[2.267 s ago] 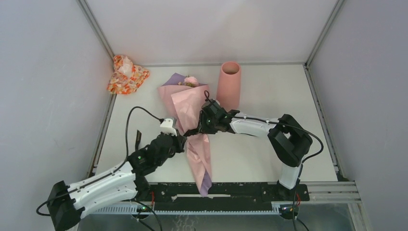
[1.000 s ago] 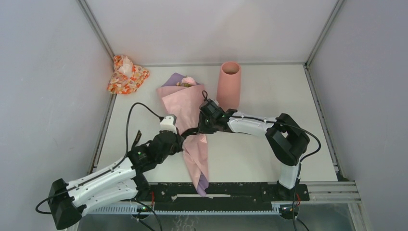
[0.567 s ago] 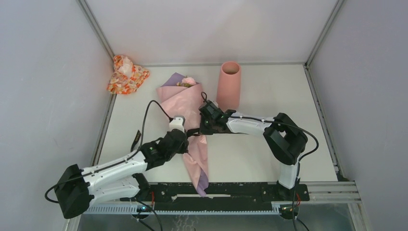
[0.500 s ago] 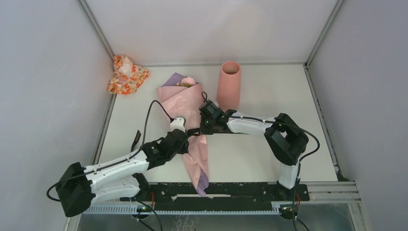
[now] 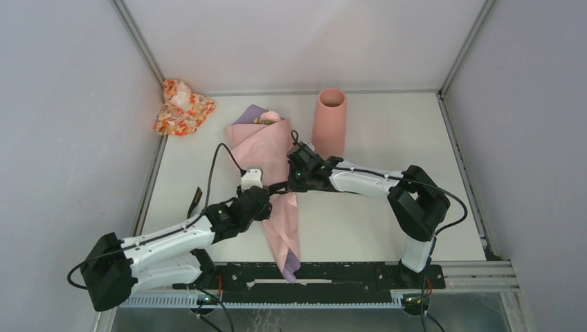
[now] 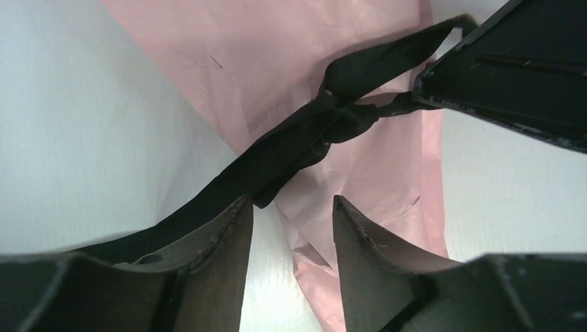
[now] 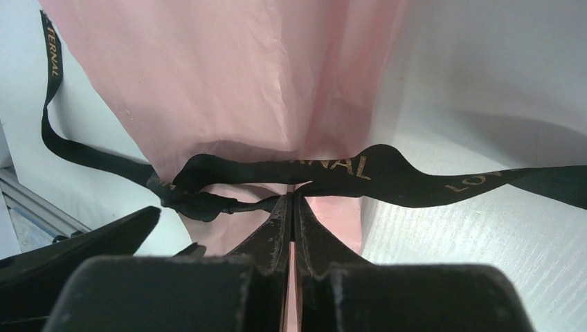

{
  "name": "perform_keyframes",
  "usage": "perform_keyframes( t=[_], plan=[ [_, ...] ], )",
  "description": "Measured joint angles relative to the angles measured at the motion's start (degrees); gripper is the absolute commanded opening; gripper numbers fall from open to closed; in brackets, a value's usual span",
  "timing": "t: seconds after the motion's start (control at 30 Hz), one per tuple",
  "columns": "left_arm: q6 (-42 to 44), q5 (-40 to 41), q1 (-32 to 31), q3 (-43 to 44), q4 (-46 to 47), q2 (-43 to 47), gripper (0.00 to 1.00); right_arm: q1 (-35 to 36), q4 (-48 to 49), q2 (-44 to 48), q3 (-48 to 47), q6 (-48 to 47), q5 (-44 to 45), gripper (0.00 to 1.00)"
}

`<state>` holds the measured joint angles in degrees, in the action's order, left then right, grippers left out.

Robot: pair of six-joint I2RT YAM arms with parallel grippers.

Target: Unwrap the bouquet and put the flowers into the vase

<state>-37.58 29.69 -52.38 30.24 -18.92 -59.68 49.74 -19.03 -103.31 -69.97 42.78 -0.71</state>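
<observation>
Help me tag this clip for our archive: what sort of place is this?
Probably a robot test booth, not a home: plain grey walls and metal framing enclose a white table, with a bouquet and vase staged.

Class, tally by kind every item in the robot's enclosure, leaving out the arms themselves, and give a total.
bouquet: 1
black ribbon: 1
vase: 1
floral cloth bundle: 1
Total: 4
</observation>
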Motion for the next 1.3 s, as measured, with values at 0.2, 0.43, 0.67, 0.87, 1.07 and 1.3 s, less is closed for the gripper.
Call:
perform_keyframes(
  t=[0.2,0.43,0.67,0.87,1.07,1.3],
  plan=[
    [0.3,1.9,0.0,0.0,0.0,4.1,0.53,0.2,0.0,0.0,0.0,0.0,-0.4,0.06],
    [1.7,1.7,0.0,0.0,2.1,2.8,0.46,0.3,0.1,0.0,0.0,0.0,-0.9,0.06],
    [3.1,0.0,0.0,0.0,4.5,0.6,0.40,0.5,0.1,0.0,0.0,0.0,-0.9,0.05],
    [4.1,0.2,0.0,0.0,5.6,-0.7,0.41,0.7,0.3,0.0,0.0,0.0,-0.9,0.05],
    [5.0,1.7,0.0,0.0,6.3,-4.2,0.41,1.0,0.4,0.0,0.0,0.0,-1.1,0.05],
    [5.2,3.5,0.0,0.0,6.3,-4.5,0.41,1.3,0.4,0.0,0.0,0.0,-1.6,0.05]
  ],
)
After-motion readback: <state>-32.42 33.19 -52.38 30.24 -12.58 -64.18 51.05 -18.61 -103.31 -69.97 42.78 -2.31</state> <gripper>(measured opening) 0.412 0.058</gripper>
